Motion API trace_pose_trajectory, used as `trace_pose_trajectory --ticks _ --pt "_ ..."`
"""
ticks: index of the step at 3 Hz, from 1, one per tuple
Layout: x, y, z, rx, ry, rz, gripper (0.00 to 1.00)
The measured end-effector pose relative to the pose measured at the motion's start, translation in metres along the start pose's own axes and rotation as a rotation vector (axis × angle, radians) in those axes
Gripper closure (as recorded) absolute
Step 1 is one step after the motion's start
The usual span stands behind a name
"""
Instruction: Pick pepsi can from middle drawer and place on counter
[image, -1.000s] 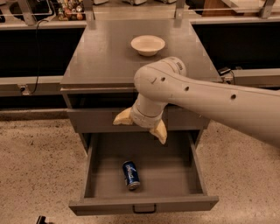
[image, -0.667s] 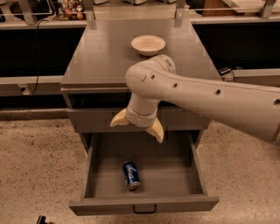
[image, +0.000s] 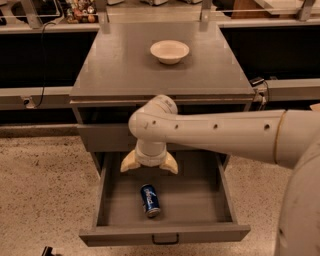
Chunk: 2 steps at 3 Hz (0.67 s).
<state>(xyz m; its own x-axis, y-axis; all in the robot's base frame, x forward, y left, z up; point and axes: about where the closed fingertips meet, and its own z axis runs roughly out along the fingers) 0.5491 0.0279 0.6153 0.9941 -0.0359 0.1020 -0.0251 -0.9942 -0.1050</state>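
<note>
Pale speckled floor (image: 45, 190) is lying around the middle drawer (image: 165, 233), which is standing pulled open. A blue pepsi can (image: 150, 200) with white marks is lying on its side near the drawer's front. The gripper (image: 149, 169) is hovering above it, fingers spread and empty, the white arm (image: 215, 132) bending down over the drawer. Beyond, a bowl (image: 170, 51) is sitting on the grey table (image: 125, 65).

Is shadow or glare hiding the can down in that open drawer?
Camera view: no; the pepsi can lies plainly lit on the floor of the middle drawer, with a small shine on its near end. The recess behind the gripper, which hangs jaws open above the can, is darker. The counter shows soft even light, no glare.
</note>
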Motion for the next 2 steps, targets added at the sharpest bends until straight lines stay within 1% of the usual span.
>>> trace_pose_trajectory --ticks 1,2 --pt "0.009 -0.008 0.0 0.056 0.041 -0.006 0.0" --pt "0.011 -0.012 0.037 0.023 -0.035 -0.026 0.0"
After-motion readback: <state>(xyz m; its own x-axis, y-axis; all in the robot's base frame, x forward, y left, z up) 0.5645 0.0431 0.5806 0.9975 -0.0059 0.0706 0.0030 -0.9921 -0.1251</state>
